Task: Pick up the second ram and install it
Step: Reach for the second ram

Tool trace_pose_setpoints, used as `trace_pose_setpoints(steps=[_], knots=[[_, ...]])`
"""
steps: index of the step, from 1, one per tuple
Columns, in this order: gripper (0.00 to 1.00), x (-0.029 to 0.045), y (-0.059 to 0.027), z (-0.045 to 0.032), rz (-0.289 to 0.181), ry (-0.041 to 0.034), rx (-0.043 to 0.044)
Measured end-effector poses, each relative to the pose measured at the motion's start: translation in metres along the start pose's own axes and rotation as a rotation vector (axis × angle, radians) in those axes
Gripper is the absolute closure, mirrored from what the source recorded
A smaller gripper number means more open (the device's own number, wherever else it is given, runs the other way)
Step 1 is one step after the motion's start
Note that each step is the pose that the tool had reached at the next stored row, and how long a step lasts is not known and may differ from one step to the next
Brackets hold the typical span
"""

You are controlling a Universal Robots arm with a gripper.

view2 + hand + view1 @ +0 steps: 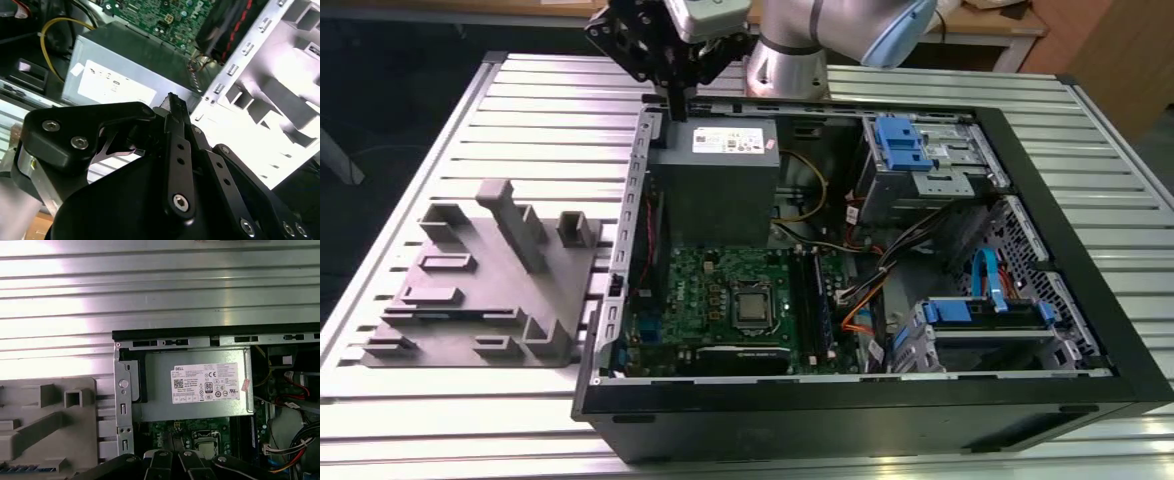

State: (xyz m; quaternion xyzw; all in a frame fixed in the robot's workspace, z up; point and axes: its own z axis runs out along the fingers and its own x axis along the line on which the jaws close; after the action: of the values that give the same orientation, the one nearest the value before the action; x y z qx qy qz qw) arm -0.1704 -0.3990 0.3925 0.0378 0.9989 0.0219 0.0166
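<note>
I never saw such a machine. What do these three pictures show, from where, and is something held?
A robot arm with a gripper hangs above an open computer case. The exterior view looks from off the arm; both wrist views come from cameras riding on it. On the slatted metal table the case stands beside a grey plastic fixture, on the exterior view's left. The gripper is near the case's power supply. Its fingers look pressed together; no memory stick sits between them.

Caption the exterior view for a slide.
Black gripper hangs closed over the open black computer case, near its grey metal power supply.
</note>
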Motion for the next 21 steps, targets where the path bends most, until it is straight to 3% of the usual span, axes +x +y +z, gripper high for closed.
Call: trace_pose_setpoints(steps=[15,21], knots=[[0.93,0.0554,-0.0042,-0.0015,-0.001,-0.0244,-0.0020],[0.93,0.0727,-0.0055,-0.0017,-0.001,-0.0322,-0.0026]])
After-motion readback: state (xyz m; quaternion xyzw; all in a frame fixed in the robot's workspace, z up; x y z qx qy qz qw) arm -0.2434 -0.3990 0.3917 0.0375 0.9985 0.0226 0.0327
